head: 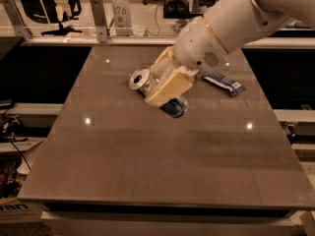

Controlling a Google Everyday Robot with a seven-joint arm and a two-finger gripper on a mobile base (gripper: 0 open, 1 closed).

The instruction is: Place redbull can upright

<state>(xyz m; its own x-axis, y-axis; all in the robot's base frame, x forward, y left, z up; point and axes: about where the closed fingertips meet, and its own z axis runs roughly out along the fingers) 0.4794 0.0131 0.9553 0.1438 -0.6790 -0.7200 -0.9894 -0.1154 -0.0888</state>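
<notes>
The redbull can (pixel 147 85) is tilted, its shiny silver top with pull tab facing up and left, its blue lower end (pixel 174 107) down and right near the table. My gripper (pixel 165 86) is shut on the can around its middle, cream-coloured fingers (pixel 170 87) across the body, holding it at a slant over the middle of the brown table (pixel 157 151). The white arm reaches in from the upper right.
A dark blue bar wrapper (pixel 224 83) lies on the table to the right of the gripper. Metal rails and posts (pixel 98 18) run along the table's far edge. The table's front edge is near the bottom of the view.
</notes>
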